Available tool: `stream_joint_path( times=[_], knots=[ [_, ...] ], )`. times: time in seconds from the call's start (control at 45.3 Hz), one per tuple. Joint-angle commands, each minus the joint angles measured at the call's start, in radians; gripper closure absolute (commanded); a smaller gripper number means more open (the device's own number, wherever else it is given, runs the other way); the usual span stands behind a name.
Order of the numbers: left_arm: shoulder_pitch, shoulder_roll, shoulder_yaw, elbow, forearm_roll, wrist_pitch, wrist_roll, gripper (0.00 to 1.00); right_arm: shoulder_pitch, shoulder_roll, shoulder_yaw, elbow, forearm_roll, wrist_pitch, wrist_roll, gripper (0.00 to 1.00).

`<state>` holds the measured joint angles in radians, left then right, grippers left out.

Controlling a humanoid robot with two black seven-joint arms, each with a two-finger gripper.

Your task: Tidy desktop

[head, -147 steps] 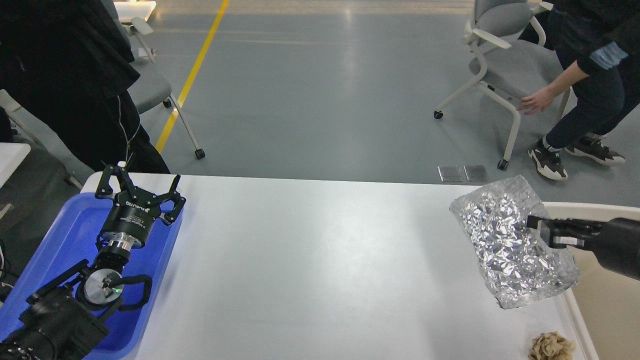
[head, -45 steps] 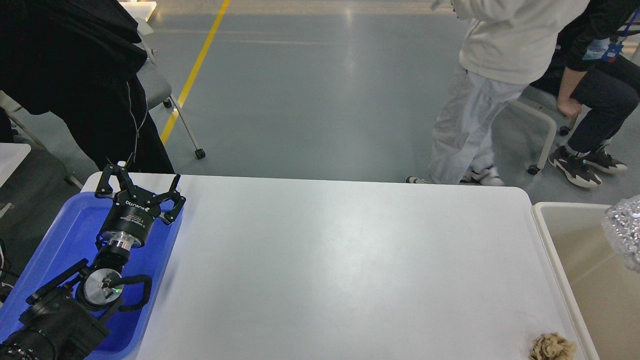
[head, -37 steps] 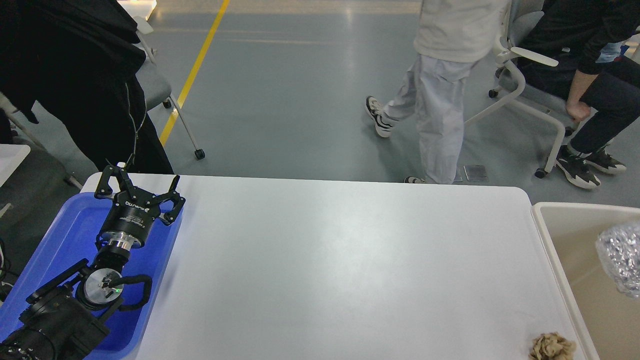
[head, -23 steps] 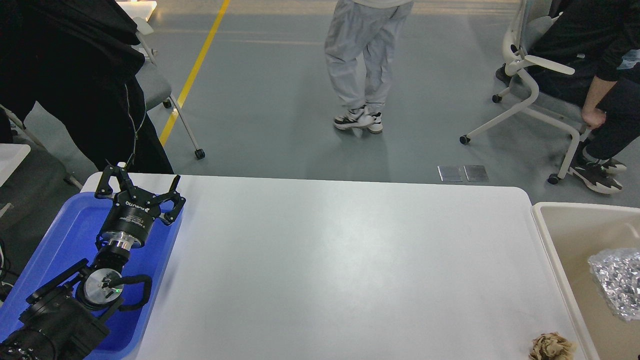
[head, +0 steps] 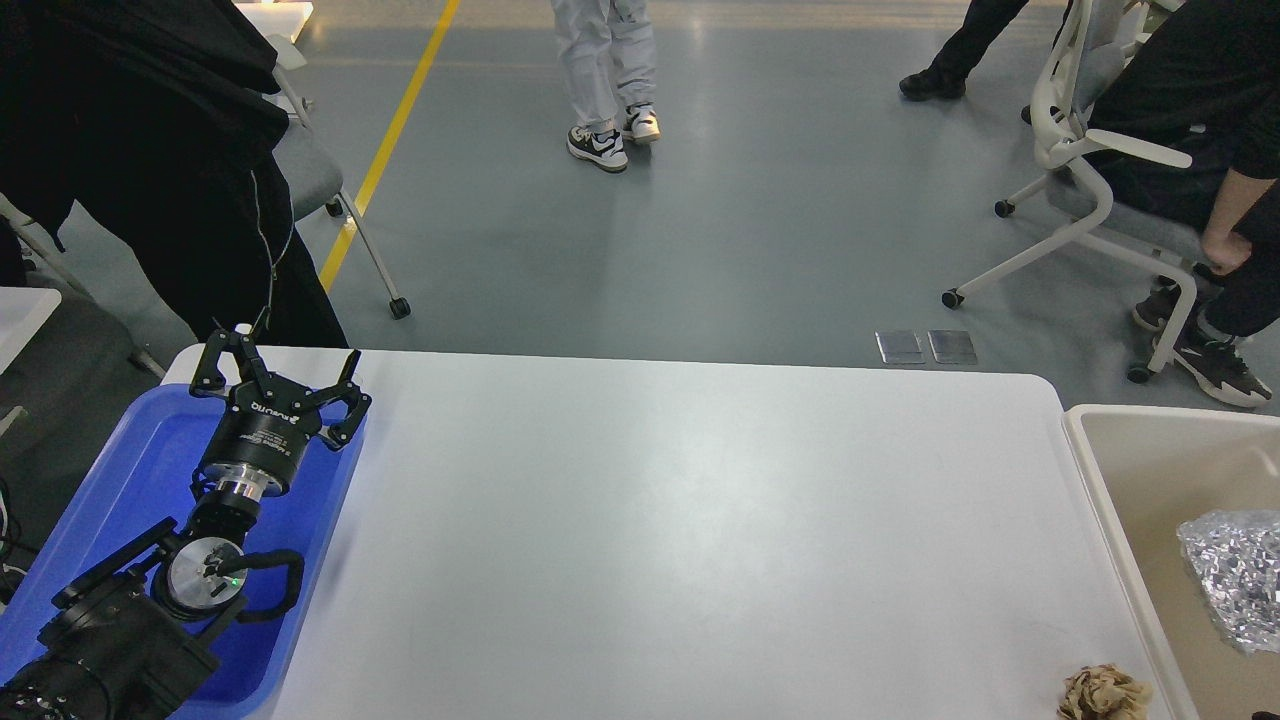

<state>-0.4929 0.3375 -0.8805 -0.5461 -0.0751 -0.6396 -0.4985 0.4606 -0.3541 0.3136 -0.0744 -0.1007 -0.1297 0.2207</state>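
Observation:
The desktop (head: 680,520) is a wide white tabletop with rounded corners. A crumpled brownish wad of paper (head: 1103,692) lies on it near the front right corner. A crumpled silver foil bag (head: 1235,577) is held by my right gripper in the beige bin (head: 1095,470) at the right. My left gripper (head: 278,374) is open and empty, held over the far end of the blue tray (head: 120,480) at the left. My right gripper is out of view.
A person in black stands at the table's far left corner beside a grey chair (head: 310,170). Another person sits on a white chair (head: 1100,190) at the far right. Legs of a walking person (head: 600,70) show at the back.
My right arm carried the foil bag off the desktop to the right and left the view. The bag is still held, now in the beige bin. People behind moved about. My left arm stayed still.

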Motion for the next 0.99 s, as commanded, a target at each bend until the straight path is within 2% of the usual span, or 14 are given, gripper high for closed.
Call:
stream_joint_path(
  times=[0.0,0.11,0.176,0.199,0.265,0.331,0.353,0.397,0.971],
  knots=[
    [0.000,0.000,0.000,0.000,0.000,0.000,0.000,0.00,0.004,0.004,0.001,-0.002,0.001,-0.010,-0.001,1.00],
    [0.000,0.000,0.000,0.000,0.000,0.000,0.000,0.00,0.006,0.006,0.005,-0.002,0.001,-0.010,-0.001,0.99],
    [0.000,0.000,0.000,0.000,0.000,0.000,0.000,0.00,0.006,0.006,0.007,-0.002,0.001,-0.010,-0.001,0.86],
    [0.000,0.000,0.000,0.000,0.000,0.000,0.000,0.00,0.006,0.004,0.007,-0.002,0.001,-0.008,-0.001,0.81],
    [-0.001,0.000,0.000,0.000,0.000,0.000,0.000,0.00,0.007,0.004,0.007,-0.002,0.001,-0.008,-0.001,0.55],
    [0.000,0.000,0.000,0.000,0.000,0.000,0.000,0.00,0.009,0.004,0.007,-0.002,0.001,-0.007,0.000,0.36],
    [0.000,0.000,0.000,0.000,0.000,0.000,0.000,0.00,0.009,0.006,0.007,-0.002,0.001,-0.007,-0.001,0.27],
    [-0.001,0.000,0.000,0.000,0.000,0.000,0.000,0.00,0.009,0.006,0.006,-0.002,0.001,-0.004,-0.001,0.00],
    [-0.001,0.000,0.002,0.000,0.001,-0.002,0.000,0.00,0.020,-0.009,0.027,-0.002,0.012,0.012,-0.001,0.00]
  ],
)
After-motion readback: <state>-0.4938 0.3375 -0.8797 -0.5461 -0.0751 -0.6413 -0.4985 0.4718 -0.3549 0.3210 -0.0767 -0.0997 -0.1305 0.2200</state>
